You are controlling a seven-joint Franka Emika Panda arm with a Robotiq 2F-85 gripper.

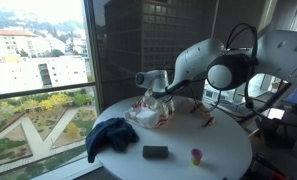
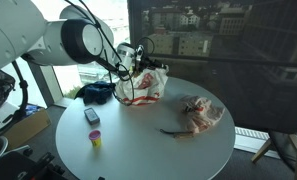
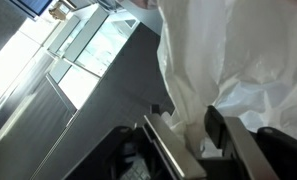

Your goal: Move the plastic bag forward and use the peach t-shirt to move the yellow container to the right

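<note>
The bag (image 2: pixel 143 85) stands on the round surface (image 2: pixel 218 150) near its rim. In the wrist view it lies straight ahead of the fingers (image 3: pixel 226 140), which seem part open at a fold of its white film. I judge that moving it forward needs no new approach.

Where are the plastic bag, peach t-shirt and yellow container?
plastic bag (image 2: pixel 146 88), in an exterior view, its middle.
peach t-shirt (image 2: pixel 201 113), in an exterior view, crumpled centre.
yellow container (image 2: pixel 95 141), in an exterior view, its body.
</note>
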